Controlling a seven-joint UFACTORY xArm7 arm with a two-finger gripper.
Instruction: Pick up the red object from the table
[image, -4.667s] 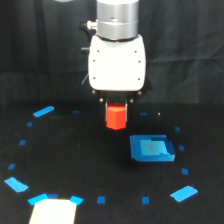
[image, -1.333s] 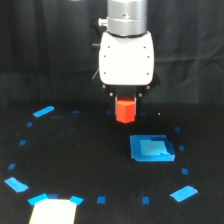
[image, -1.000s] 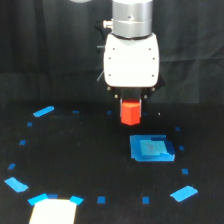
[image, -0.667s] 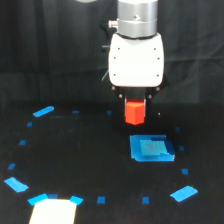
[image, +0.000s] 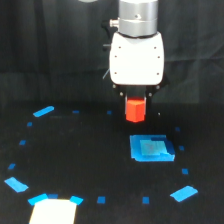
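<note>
Claw (image: 135, 100) grips the red object (image: 135, 110), hanging just beneath it, clear of the worktop (image: 75, 150). Blue tray (image: 151, 148) lies below. Pickup looks done; next, just hold steady.

1. The red object (image: 135, 110) is a small red-orange faceted block, upright, hanging clear above the bench directly under the white claw body.
2. The bench (image: 85, 155) is matte black, dotted with small blue marks and strips.
</note>
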